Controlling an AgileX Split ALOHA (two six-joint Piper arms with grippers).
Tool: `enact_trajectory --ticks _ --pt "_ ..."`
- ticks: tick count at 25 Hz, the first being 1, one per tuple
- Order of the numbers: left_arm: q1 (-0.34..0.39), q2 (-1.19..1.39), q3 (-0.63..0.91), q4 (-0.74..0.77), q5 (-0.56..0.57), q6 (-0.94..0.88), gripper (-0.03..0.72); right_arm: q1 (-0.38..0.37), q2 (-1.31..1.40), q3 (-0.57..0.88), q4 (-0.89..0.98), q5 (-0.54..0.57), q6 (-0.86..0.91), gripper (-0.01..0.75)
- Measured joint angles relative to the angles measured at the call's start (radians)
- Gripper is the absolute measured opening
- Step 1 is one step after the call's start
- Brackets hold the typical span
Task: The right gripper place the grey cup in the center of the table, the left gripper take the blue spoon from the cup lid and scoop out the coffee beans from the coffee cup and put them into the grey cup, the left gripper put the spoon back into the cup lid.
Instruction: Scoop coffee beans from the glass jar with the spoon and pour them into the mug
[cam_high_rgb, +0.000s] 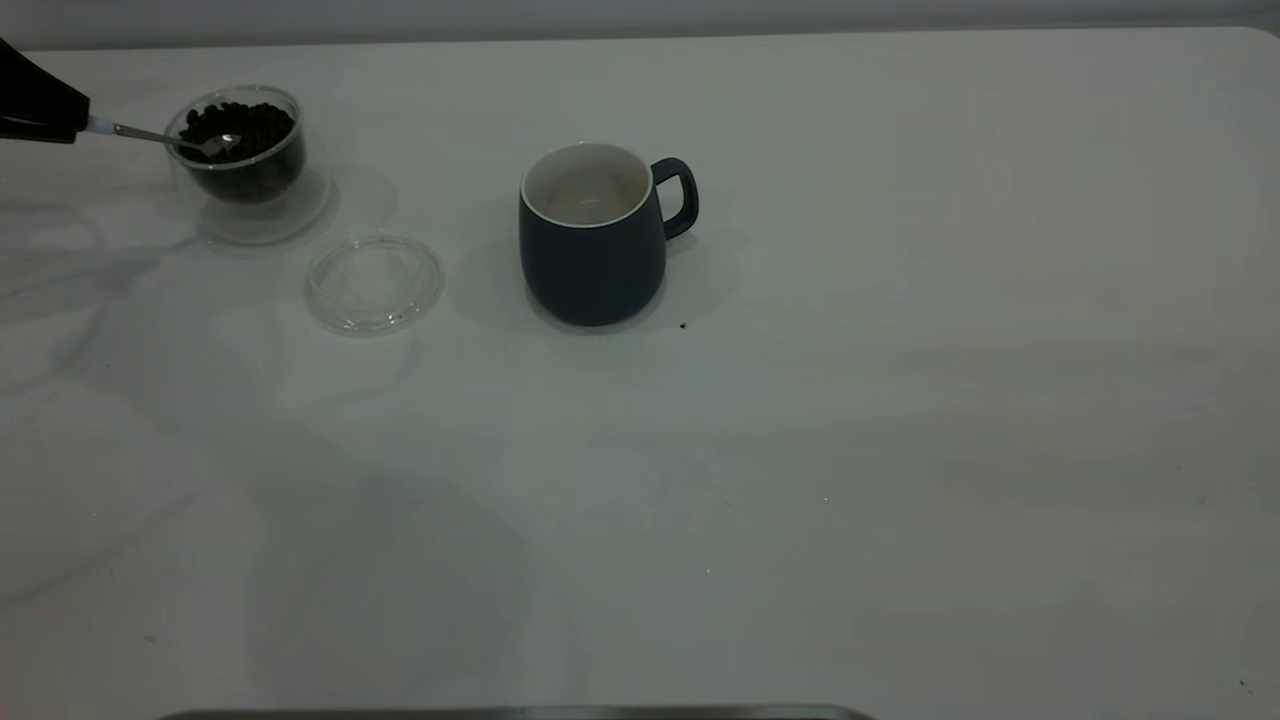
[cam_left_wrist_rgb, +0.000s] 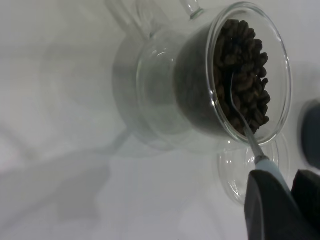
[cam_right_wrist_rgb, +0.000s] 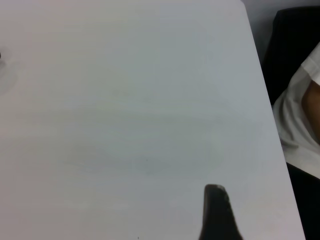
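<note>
The grey cup (cam_high_rgb: 595, 235) stands upright near the table's middle, white inside, its handle toward the right. At the far left the coffee cup (cam_high_rgb: 245, 165) holds the coffee beans (cam_high_rgb: 240, 125). My left gripper (cam_high_rgb: 75, 125) is shut on the blue spoon (cam_high_rgb: 150, 135) by its pale handle, and the metal bowl rests among the beans (cam_left_wrist_rgb: 245, 75). In the left wrist view the gripper (cam_left_wrist_rgb: 282, 180) grips the spoon (cam_left_wrist_rgb: 267, 162) beside the coffee cup (cam_left_wrist_rgb: 165, 90). The cup lid (cam_high_rgb: 375, 283) lies bare between the two cups. My right gripper (cam_right_wrist_rgb: 270, 220) is open over bare table, out of the exterior view, and only one finger (cam_right_wrist_rgb: 217, 212) shows.
The white table (cam_high_rgb: 800, 450) stretches wide to the right and front of the cups. A small dark speck (cam_high_rgb: 683, 325) lies just right of the grey cup. A person's sleeve (cam_right_wrist_rgb: 297, 120) shows past the table's edge in the right wrist view.
</note>
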Motion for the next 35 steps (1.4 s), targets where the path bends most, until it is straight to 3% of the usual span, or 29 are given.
enact_trajectory --ticks 16,29,35 --pt "0.019 0.088 -0.014 -0.078 0.068 -0.046 0.127 0.0 0.0 0.0 0.0 0.0 0.0 0.459" --pt "0.164 0.089 -0.034 -0.097 0.246 -0.059 0.127 0.0 0.0 0.0 0.001 0.0 0.0 0.459" --pt "0.182 0.107 -0.035 -0.102 0.26 -0.059 0.127 0.0 0.0 0.0 0.001 0.0 0.0 0.459"
